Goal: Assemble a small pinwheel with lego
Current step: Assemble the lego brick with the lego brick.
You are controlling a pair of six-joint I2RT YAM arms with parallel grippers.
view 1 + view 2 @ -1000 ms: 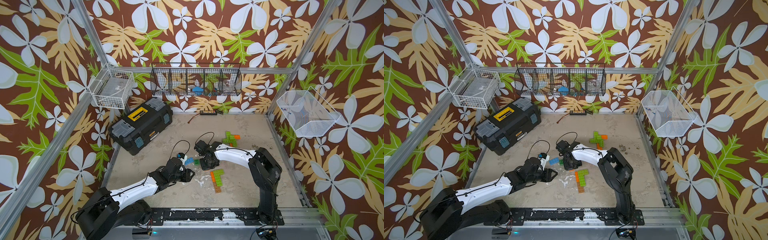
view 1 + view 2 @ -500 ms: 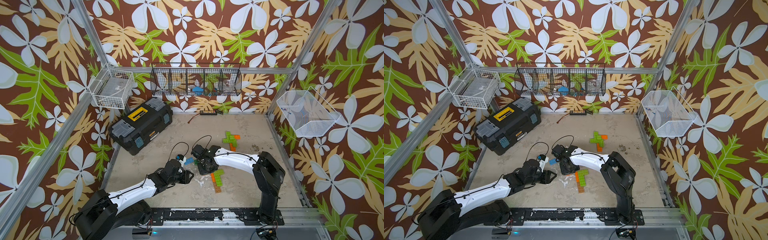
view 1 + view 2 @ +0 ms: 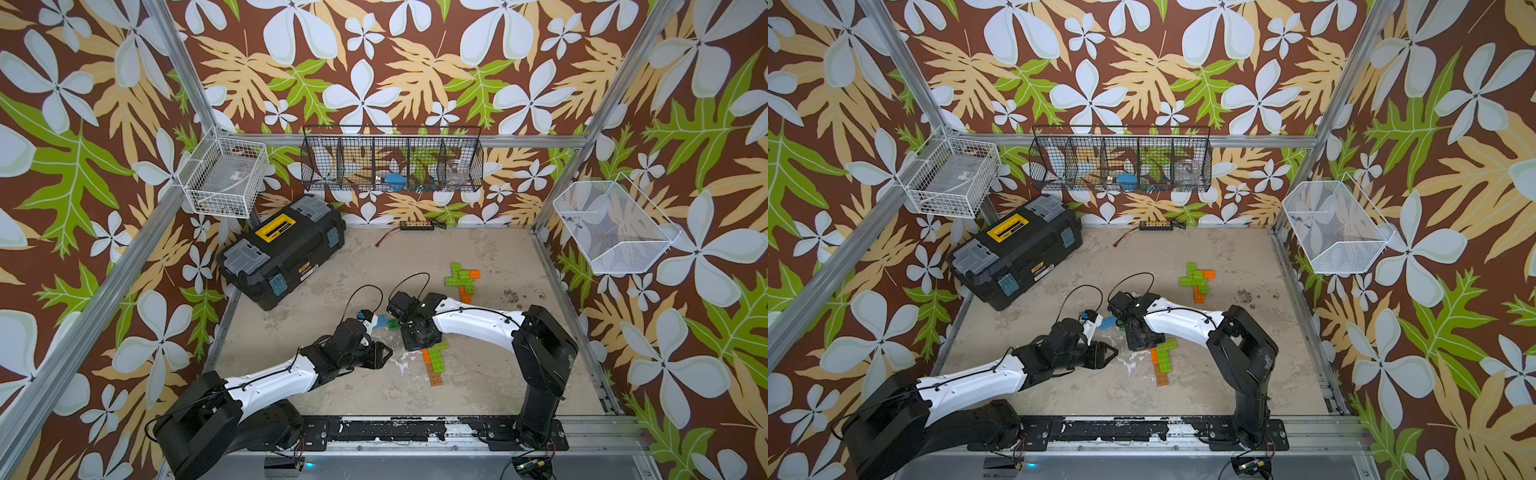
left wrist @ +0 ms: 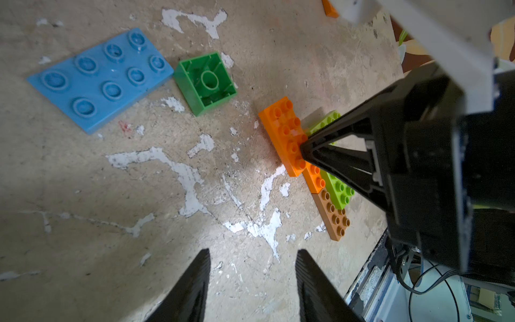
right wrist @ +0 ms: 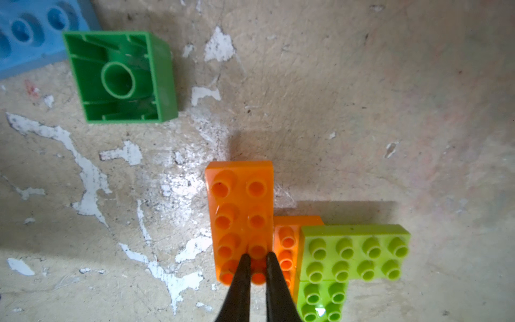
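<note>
Since the right tool has slid a little nearer the robot's base over the last second, from beside the loose bricks onto the near cluster, its tips, drawn together, now grip the orange brick by an end stud. I read that as carrying this blade, so the pinwheel looks only part built. The left tool hangs close by, jaws apart and empty over bare worktop, hardly moved.

The orange brick is held studs up near the worktop's middle, beside a second orange piece. Its long axis runs on in line with the tan-brown brick and square to the lime green brick. Its free end points roughly towards the dark green square brick, which lies hollow side up, apart from it, just beside the blue plate.
</note>
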